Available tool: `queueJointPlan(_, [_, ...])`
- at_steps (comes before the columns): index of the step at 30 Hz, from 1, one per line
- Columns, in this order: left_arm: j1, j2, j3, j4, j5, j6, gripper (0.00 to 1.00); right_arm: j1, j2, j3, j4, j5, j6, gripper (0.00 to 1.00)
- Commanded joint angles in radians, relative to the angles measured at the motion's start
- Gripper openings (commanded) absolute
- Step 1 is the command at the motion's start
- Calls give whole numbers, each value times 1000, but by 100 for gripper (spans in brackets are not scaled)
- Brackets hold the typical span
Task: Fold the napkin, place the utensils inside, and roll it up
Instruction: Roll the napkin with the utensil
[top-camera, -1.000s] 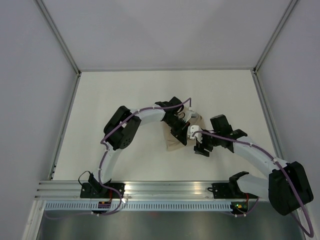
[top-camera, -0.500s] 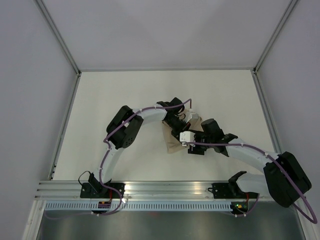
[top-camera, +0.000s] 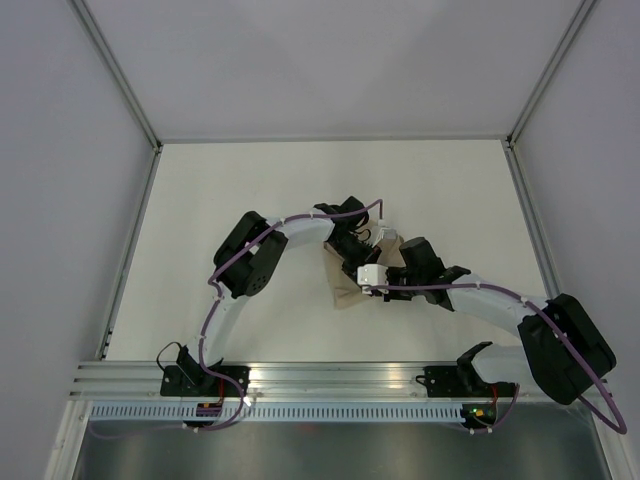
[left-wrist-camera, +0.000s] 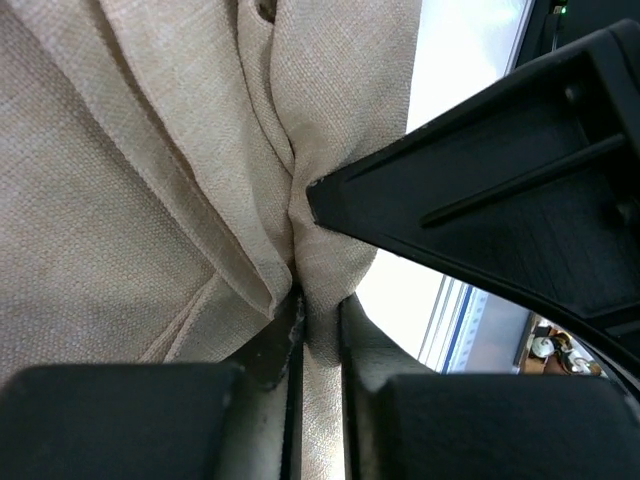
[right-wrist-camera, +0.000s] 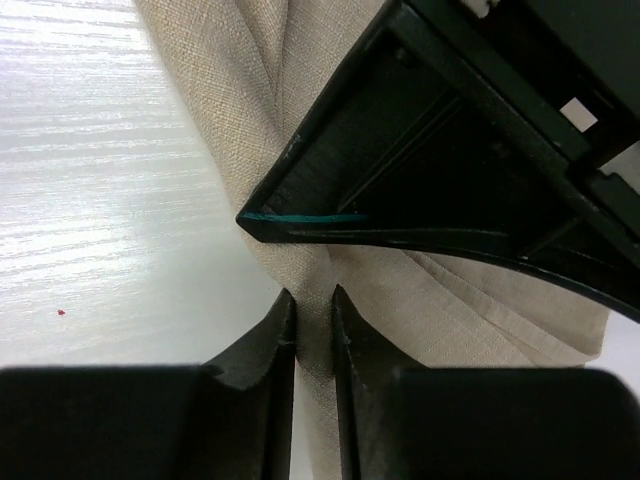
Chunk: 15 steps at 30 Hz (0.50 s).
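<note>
The napkin lies bunched up near the middle of the table, a bit closer to the near edge than to the far edge. Both arms reach in to it and meet right over it. The left gripper has its two fingers squeezed nearly together, with a thin fold of the cloth pinched between them. The right gripper does the same from the other side, and its fingers are closed on a fold of the cloth too. The two grippers are so close that each one's camera sees a big black finger of the other just beside its own. I think they hold the cloth this way so that one can keep it from slipping while the other pulls or turns it. The cloth shows many long creases and layers, so it looks folded over, though I cannot tell how neat it is. I cannot see the utensils anywhere; they may be hidden in the folds or under an arm. The rolling looks like the job in hand, and it does not look finished.
</note>
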Motion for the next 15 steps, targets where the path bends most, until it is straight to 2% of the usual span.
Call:
queueJointPlan(1, [-13, 43, -17, -57, -121, -51, 17, 4, 11, -12, -21, -6, -5, 19])
queueJointPlan(4, [-7, -3, -24, -5, -118, -109, 24, 3, 18, -7, -53, -15, -8, 16])
queueJointPlan(7, [10, -47, -41, 69, -103, -182, 24, -2, 31, 5, -96, -39, -17, 12])
queueJointPlan(15, [58, -161, -127, 260, -49, -371, 27, -83, 106, 107, -278, -176, -72, 11])
